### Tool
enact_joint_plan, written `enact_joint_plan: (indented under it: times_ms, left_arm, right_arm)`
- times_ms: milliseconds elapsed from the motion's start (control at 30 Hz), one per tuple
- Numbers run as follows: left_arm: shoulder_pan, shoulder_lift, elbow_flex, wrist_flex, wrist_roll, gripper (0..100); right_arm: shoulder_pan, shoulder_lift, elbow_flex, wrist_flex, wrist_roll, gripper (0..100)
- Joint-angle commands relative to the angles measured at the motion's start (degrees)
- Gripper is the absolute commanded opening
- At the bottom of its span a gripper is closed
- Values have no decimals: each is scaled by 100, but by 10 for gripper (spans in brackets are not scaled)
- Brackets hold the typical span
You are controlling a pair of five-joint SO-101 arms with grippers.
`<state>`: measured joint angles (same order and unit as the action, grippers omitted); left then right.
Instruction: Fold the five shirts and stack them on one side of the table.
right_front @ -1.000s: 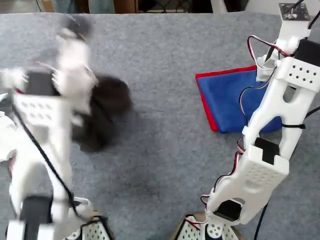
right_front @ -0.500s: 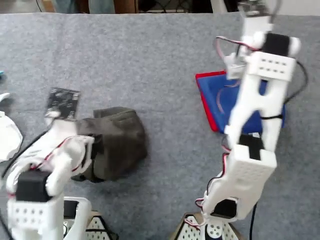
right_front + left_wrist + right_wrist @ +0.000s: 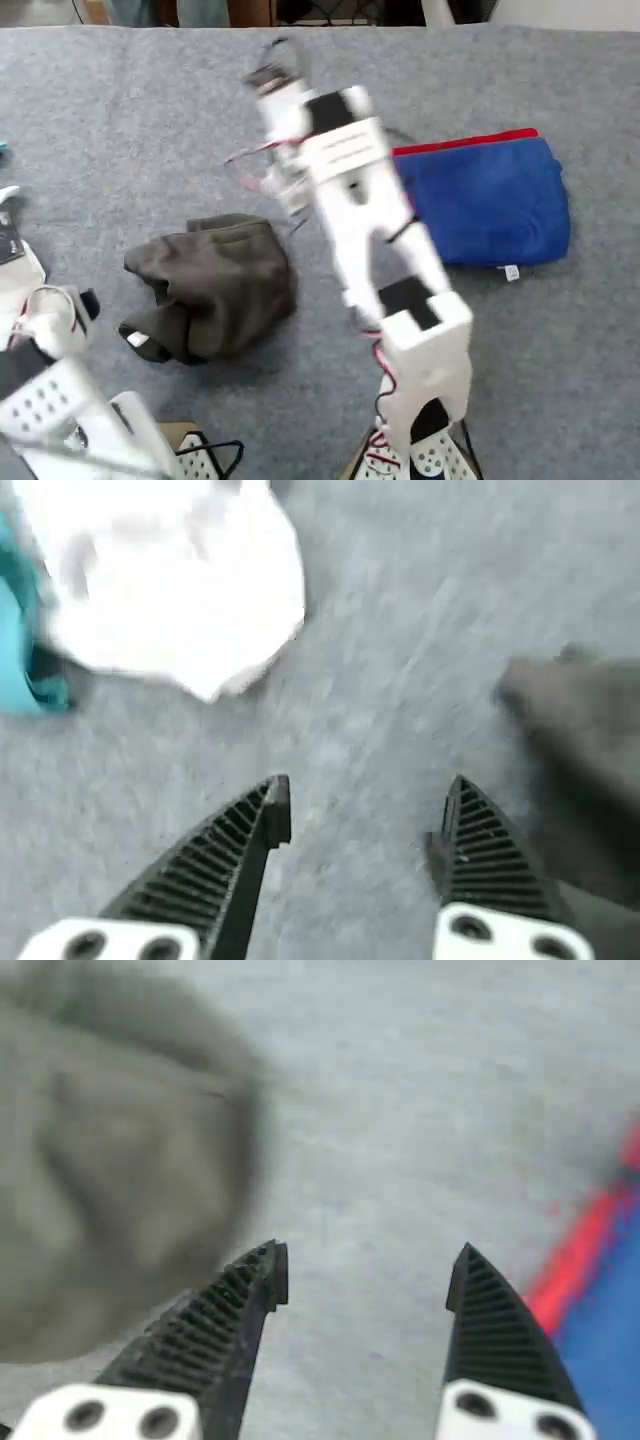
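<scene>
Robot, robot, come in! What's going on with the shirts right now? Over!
Left pincer and right pincer open, empty. Dark shirt crumpled, unfolded; blue shirt folded atop red shirt. Nothing in the way.

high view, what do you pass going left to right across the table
left arm → dark shirt → right arm → folded blue shirt
</scene>
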<state>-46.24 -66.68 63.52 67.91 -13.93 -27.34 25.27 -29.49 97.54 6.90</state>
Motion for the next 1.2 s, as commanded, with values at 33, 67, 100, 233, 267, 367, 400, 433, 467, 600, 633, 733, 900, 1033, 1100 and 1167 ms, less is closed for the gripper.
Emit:
enact_joint_plan:
  times_ms: [33, 67, 100, 233, 267, 367, 400, 433, 467, 600, 633, 733, 900, 1033, 1100, 1167]
  left_arm:
    - [-549, 396, 356, -765, -378, 260]
    - [-611, 492, 400, -844, -431, 260]
    - [-664, 580, 400, -888, -475, 259]
    - [-778, 932, 356, -905, -545, 259]
    - [-778, 1002, 356, -905, -545, 259]
    - [-743, 1204, 347, -905, -545, 259]
    - [-734, 1266, 347, -905, -545, 258]
    - [-734, 1319, 347, -914, -545, 258]
    - [-725, 1371, 347, -923, -545, 258]
    - [-725, 1644, 453, -1327, -545, 257]
    - [-725, 1741, 444, -1389, -545, 257]
    - [-602, 2048, 356, -1495, -545, 257]
    - [-110, 2602, 57, -1486, -510, 256]
    - [435, 2989, -286, -1477, -501, 256]
    - [681, 3156, -470, -1468, -501, 256]
    - [919, 3297, -646, -1468, -501, 256]
  right_arm:
    - [-642, 558, 101, -536, -264, 262]
    - [-774, 743, 92, -624, -308, 262]
    - [-888, 927, 92, -703, -343, 262]
    - [-1055, 1578, -75, -932, -466, 222]
    - [-1037, 1719, -189, -932, -527, 175]
    - [-765, 2062, -629, -888, -510, 6]
    - [-615, 2132, -716, -844, -510, 34]
    - [-466, 2202, -857, -703, -510, 44]
    - [-325, 2246, -989, -563, -501, 29]
    - [422, 2264, -1552, 229, -422, 14]
    - [642, 2255, -1648, 360, -281, 14]
    - [1354, 2246, -1745, 360, -18, 14]
    - [2382, 2255, -1701, 360, 149, 14]
    - [2919, 2246, -1701, 360, 352, 14]
    - [3068, 2246, -1701, 360, 519, 15]
    - [3182, 2237, -1745, 360, 633, 15]
